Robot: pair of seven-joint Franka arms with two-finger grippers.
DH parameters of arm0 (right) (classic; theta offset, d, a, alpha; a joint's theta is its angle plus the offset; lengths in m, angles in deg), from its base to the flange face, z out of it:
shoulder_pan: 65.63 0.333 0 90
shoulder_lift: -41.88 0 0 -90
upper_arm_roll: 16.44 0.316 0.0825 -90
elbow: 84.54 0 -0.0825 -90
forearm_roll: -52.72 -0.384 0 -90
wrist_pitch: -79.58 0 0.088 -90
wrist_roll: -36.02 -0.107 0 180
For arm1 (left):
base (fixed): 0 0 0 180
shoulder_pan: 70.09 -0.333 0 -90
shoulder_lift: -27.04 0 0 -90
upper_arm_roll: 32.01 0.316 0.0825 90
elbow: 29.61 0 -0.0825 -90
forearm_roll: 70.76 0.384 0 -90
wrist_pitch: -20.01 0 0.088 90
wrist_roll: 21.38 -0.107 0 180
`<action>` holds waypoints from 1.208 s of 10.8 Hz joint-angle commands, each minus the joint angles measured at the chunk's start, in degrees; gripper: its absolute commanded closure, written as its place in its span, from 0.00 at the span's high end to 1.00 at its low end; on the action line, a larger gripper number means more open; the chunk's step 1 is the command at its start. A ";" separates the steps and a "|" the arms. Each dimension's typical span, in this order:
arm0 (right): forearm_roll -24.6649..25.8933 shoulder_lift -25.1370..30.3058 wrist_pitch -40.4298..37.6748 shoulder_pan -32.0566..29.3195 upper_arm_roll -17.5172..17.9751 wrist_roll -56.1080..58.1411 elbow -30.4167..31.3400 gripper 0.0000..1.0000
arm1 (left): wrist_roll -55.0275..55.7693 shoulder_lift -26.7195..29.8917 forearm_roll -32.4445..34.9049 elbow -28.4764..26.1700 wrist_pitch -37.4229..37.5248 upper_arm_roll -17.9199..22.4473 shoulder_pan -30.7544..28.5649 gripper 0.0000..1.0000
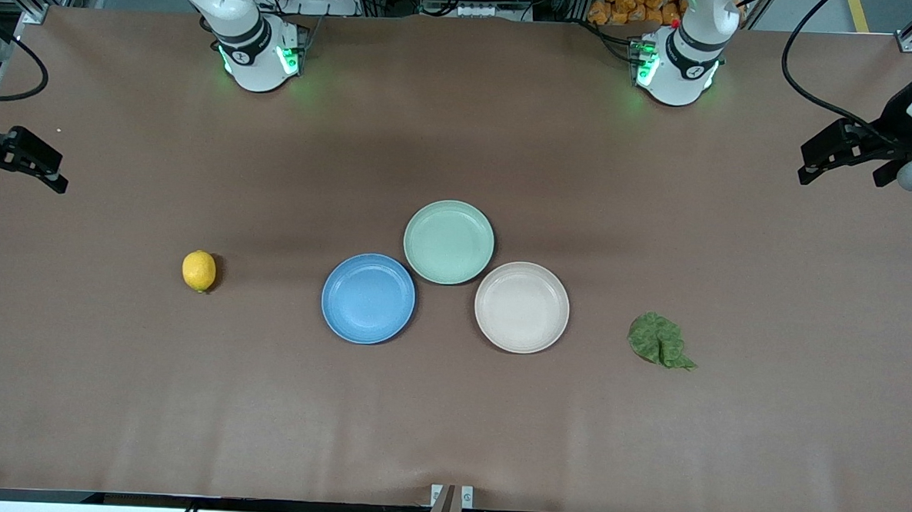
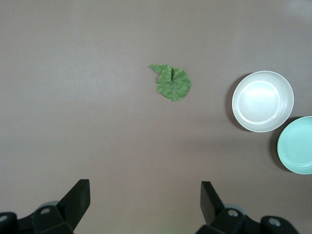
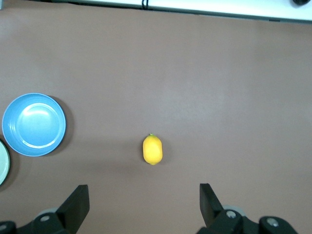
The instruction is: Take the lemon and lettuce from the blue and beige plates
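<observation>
**All three plates bare, lemon and lettuce sitting on the bench**

Lettuce is the thing lying closest to the front camera, a wrinkly dark green leaf flat on the brown bench, toward the left arm's end and a little apart from the beige plate.

Going across the front view: the right gripper hangs over its end of the bench, fingers spread wide with nothing in them. Next the lemon, alone on the bench, well apart from the blue plate. The mint-green plate sits farther from the camera, tucked between the blue and beige ones, nearly touching both. All three plates hold nothing. The left gripper is over the other end, fingers wide apart too, holding nothing.

No readable writing or brand anywhere.
</observation>
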 commanded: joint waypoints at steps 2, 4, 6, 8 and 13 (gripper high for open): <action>1.03 -0.50 -5.01 0.64 0.07 -0.65 -5.44 1.00 | -1.54 -0.57 -0.57 1.56 1.33 -0.19 -0.49 1.00; 0.61 -0.15 -6.35 1.44 -1.50 -0.57 -6.43 1.00 | -1.54 -0.57 -0.66 1.56 1.33 -0.19 -0.49 1.00; 1.04 -0.23 -8.19 2.05 -1.86 -0.74 -8.01 1.00 | -1.54 -0.57 -0.57 1.56 1.33 -0.19 -0.49 1.00; 0.43 -0.41 -10.30 2.75 -1.86 -0.74 -8.10 1.00 | -1.54 -0.57 -0.48 1.56 1.33 -0.19 -0.40 1.00; 0.43 -1.37 -13.19 5.13 -2.39 -2.41 -8.63 1.00 | -1.45 -0.65 -0.48 1.56 1.33 -0.19 -0.40 1.00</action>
